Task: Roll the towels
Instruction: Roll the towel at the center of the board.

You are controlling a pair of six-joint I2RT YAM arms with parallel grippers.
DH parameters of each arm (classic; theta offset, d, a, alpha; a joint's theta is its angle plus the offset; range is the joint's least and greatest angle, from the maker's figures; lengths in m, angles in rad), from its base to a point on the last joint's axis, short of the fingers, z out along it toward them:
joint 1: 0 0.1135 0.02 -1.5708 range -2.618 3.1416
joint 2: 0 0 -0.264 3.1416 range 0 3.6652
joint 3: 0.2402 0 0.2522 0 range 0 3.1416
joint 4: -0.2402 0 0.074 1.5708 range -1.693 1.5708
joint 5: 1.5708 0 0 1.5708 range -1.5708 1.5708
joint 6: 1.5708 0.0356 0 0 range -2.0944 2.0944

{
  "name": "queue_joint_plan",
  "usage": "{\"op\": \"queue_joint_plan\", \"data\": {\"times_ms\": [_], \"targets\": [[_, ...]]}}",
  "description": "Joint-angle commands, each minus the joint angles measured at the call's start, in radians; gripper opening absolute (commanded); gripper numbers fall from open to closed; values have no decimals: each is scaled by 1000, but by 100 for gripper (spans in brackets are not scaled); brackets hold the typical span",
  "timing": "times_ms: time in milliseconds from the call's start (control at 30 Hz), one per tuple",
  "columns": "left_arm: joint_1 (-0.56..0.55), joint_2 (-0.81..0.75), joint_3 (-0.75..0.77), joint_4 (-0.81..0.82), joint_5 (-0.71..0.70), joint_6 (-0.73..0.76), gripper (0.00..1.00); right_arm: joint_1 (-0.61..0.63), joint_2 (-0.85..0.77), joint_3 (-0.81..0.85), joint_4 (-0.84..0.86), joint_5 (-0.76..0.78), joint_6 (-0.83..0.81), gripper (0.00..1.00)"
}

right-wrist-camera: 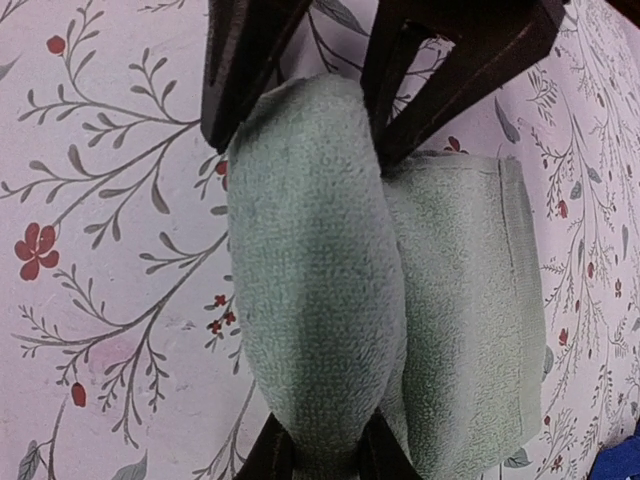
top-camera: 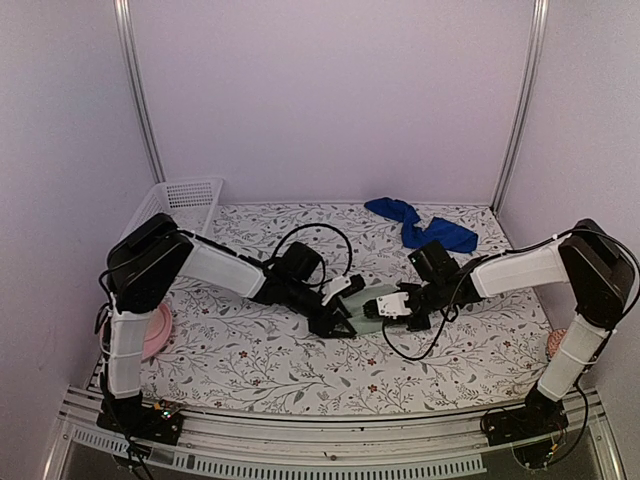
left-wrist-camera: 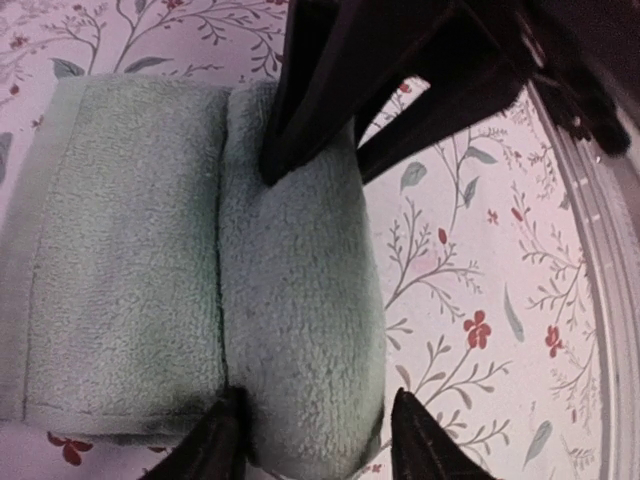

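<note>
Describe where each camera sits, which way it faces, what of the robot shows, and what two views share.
Top external: high behind the robot, facing down over the floral table; both arms show whole, left gripper and right gripper meeting at the sage-green towel.
Left wrist: on the left arm, looking down along its own fingertips at the towel's roll.
Right wrist: on the right arm, facing the roll's other end, own fingertips at bottom.
Shared: both wrist views show that roll and the opposite gripper.
</note>
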Motion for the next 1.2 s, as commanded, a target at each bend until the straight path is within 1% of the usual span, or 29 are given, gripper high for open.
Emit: {"op": "queue_joint_plan", "data": {"times_ms": [0, 100, 167, 267, 400, 467, 533, 700, 800, 933, 1033, 1067, 1167], "targets": [[20, -73, -102, 31, -78, -7, 59, 2, 47, 57, -146, -1, 28, 15], [18, -147, -193, 135, -131, -3, 69, 1, 63, 94, -228, -40, 28, 14], [15, -180, -237, 190, -166, 10, 73, 0, 79, 124, -285, -62, 32, 13], [-13, -241, -283, 243, -255, 44, 78, -2, 104, 164, -348, -86, 38, 13], [-84, -251, -303, 277, -413, 108, 82, -11, 148, 227, -462, -145, 45, 14], [-122, -248, -311, 295, -470, 135, 84, -14, 165, 252, -503, -169, 47, 14], [-141, -244, -316, 312, -510, 148, 86, -18, 172, 262, -527, -188, 45, 14], [-169, -264, -352, 372, -549, 181, 90, -32, 193, 301, -606, -248, 34, 15], [-189, -277, -375, 402, -563, 213, 90, -38, 211, 325, -655, -279, 27, 15], [-220, -276, -396, 435, -593, 255, 86, -44, 250, 354, -706, -291, 21, 16], [-249, -281, -422, 475, -617, 290, 82, -56, 285, 359, -740, -311, 23, 16], [-256, -286, -431, 493, -622, 297, 81, -61, 293, 393, -747, -316, 24, 16], [-270, -297, -450, 522, -617, 316, 74, -75, 308, 407, -765, -329, 29, 17]]}}
